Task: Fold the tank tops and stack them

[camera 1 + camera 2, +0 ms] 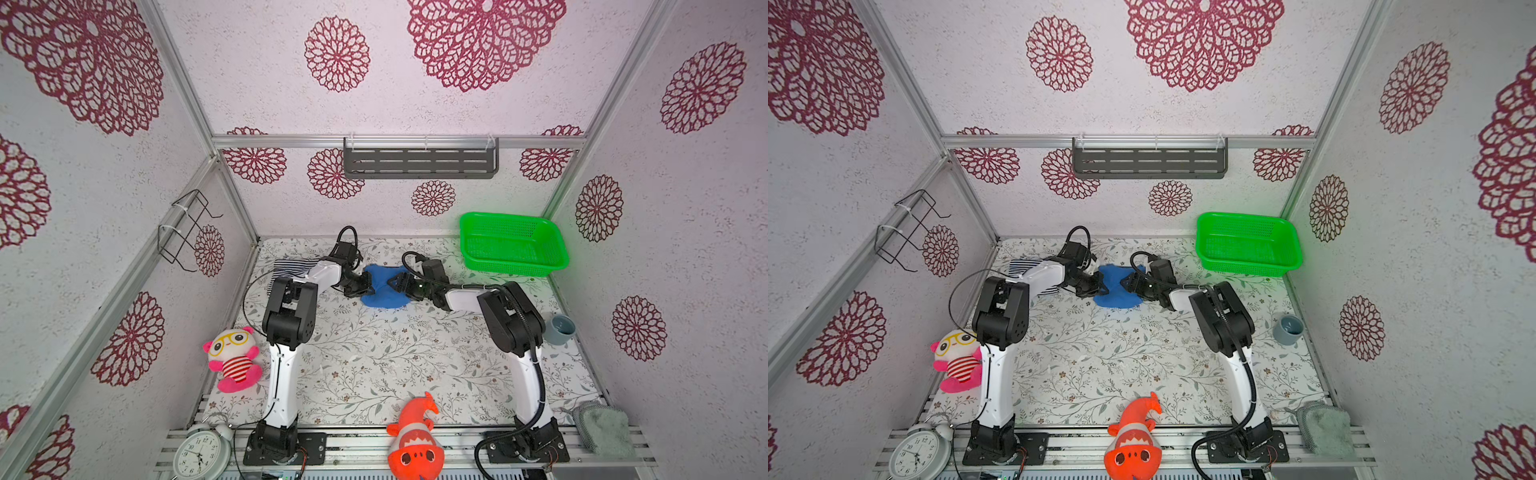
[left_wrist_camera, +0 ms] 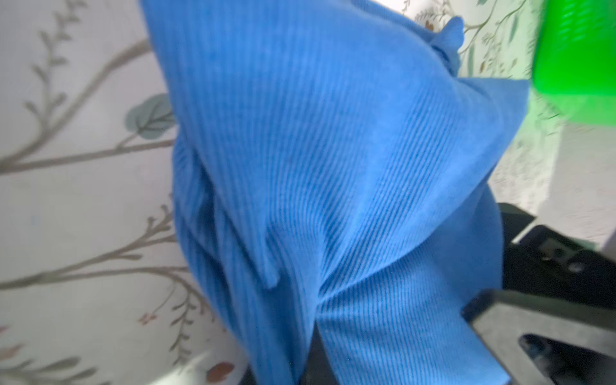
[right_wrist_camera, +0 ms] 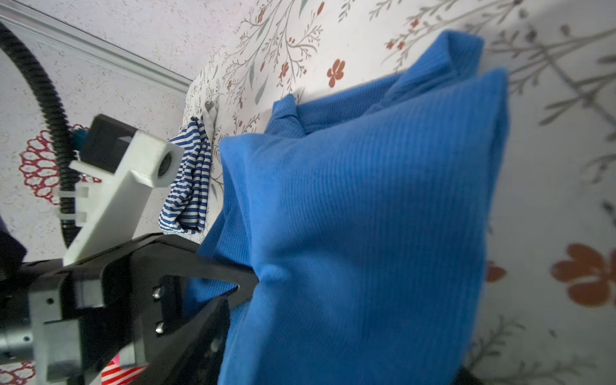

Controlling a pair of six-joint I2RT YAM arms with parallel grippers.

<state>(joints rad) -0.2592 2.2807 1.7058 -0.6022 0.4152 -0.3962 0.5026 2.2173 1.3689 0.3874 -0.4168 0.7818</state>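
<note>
The plain royal blue tank top (image 1: pixel 382 291) (image 1: pixel 1117 291) lies bunched at the back middle of the table, between both grippers. My left gripper (image 1: pixel 365 282) (image 1: pixel 1100 284) is shut on its left edge. In the right wrist view the left gripper's black fingers (image 3: pixel 233 271) pinch the blue cloth (image 3: pixel 366 200). My right gripper (image 1: pixel 395 284) (image 1: pixel 1128 283) stands open at the cloth's right side, and blue fabric hides its fingertips in its own wrist view. In the left wrist view the blue cloth (image 2: pixel 333 166) covers the jaws. The striped tank top (image 1: pixel 291 266) (image 1: pixel 1022 266) (image 3: pixel 190 186) lies folded at the back left, partly under the left arm.
A green basket (image 1: pixel 515 266) stands at the back right. A grey cup (image 1: pixel 559 328) sits by the right wall. A pink plush (image 1: pixel 232 359), an alarm clock (image 1: pixel 199 453), an orange fish plush (image 1: pixel 415 432) and a grey-green towel (image 1: pixel 602 428) lie along the left and front edges.
</note>
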